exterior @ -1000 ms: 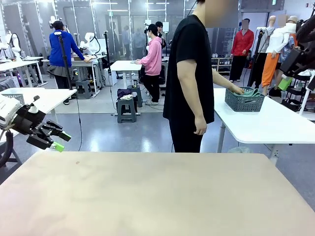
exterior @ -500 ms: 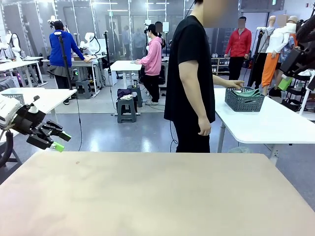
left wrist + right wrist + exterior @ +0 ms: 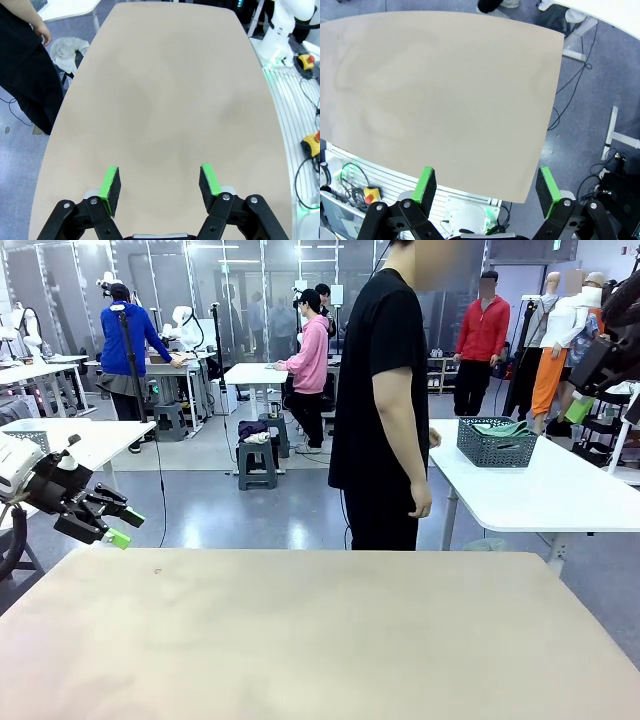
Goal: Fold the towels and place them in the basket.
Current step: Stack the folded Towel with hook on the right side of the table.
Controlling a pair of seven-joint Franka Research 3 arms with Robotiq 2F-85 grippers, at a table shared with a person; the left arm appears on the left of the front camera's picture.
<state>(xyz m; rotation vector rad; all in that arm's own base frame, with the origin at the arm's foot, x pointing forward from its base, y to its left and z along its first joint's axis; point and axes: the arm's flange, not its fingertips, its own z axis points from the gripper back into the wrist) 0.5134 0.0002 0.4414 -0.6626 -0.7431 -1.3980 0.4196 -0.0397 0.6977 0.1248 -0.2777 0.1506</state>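
Towels [image 3: 503,427] piled in the dark grey basket [image 3: 496,450] on the white side table [image 3: 560,495], well apart from the bare tan work table [image 3: 300,630] — looks like the folding and putting away is done, or a wait for more cloth from the person in black [image 3: 385,400]. Left gripper [image 3: 160,187] hanging over the tan top with jaws wide and nothing between them; right gripper [image 3: 487,187] the same, spread as far as can be and holding nothing. Hard to count the towels from so far off — folds too small to make out, right arm cut off at the front picture's edge.
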